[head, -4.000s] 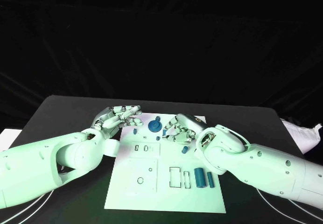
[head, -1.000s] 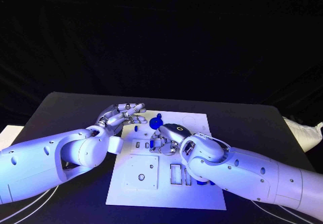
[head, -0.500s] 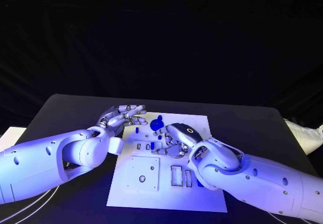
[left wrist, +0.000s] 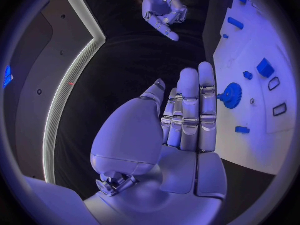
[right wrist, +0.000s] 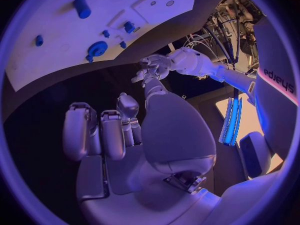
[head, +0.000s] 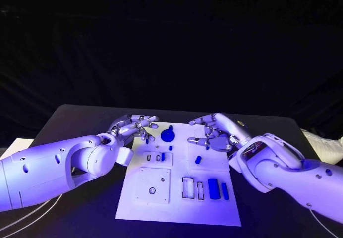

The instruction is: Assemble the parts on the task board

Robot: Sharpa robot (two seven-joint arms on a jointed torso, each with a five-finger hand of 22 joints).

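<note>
Both hands empty above the task board

Two hands hovered over the far end of the task board, holding nothing. The left hand kept its fingers loosely apart at the board's far left corner. The right hand had its fingers half curled but separated, at the far right edge. Between them sat a blue gear; a small blue peg and two blue bars lay nearer.
</note>
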